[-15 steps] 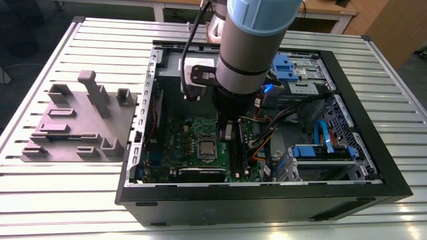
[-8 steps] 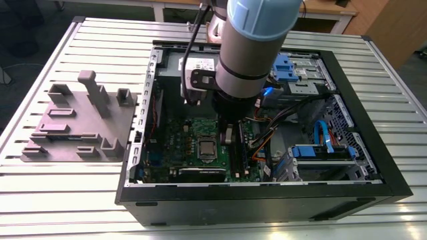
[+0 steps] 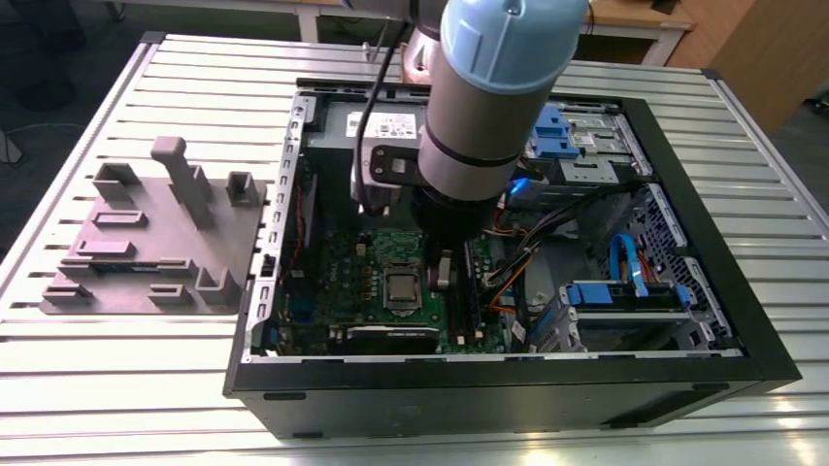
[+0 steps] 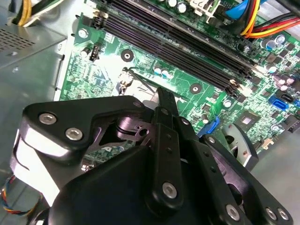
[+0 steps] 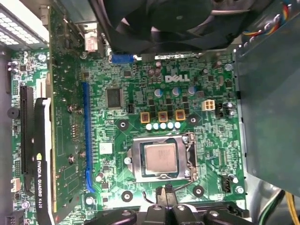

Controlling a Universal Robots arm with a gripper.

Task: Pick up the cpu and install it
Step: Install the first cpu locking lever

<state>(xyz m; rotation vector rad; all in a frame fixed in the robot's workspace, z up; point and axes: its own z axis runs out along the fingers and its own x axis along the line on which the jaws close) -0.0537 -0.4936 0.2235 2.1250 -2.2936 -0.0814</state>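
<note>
Slatted metal table (image 3: 155, 68), open computer case (image 3: 518, 388) lying on it, side panel off. Grey fixture plate (image 3: 143, 243) sits outside the case toward the exterior view's left, well apart from the work. My arm (image 3: 486, 87) reaches down into the case over the motherboard (image 5: 140, 93).

Task thing: the cpu (image 5: 160, 158) lies flat and square inside the socket frame (image 5: 138, 159), silver top up, no tilt that I can see. It is not in the gripper.

End effector: in the first wrist view the gripper (image 5: 167, 191) hangs just beside the socket, at the frame's edge and off the chip. Its tips read as pressed together with nothing between them. In the second wrist view its body blocks the socket, so I get no second check.

Step in hand, as I judge it: placement looks done and this is the tail of the install. Whether the socket latch is locked down I cannot tell.

Next move, my judgement: anything from here calls for a slow, straight motion with no sideways drag across the chip. Clearances are tight. The memory slots (image 4: 187, 51) and a bundle of cables (image 4: 262, 23) are near, the graphics card (image 5: 42, 154) stands along the board's near side in the exterior view, and a fan (image 5: 178, 18) is close by.
</note>
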